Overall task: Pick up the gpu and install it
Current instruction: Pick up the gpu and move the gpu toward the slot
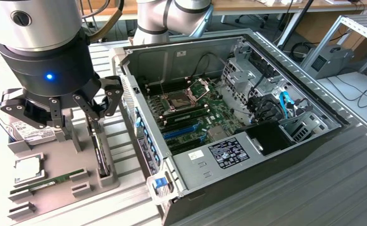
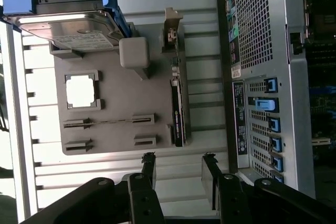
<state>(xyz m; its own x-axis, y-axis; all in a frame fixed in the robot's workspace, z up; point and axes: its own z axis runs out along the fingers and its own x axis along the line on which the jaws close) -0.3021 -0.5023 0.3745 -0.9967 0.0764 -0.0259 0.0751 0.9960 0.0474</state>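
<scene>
The gripper [image 2: 178, 157] hangs over the gray tray [image 2: 113, 103], its fingers spread wide. The gpu [image 2: 177, 108] stands on edge in the tray's slot beside the computer case [image 2: 262, 35], just ahead of the gap between the fingers, its long axis square to their closing line

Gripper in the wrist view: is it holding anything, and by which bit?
Nothing is held. The gripper has open, empty jaws; the gpu stands on edge in the grey tray, untouched.
</scene>
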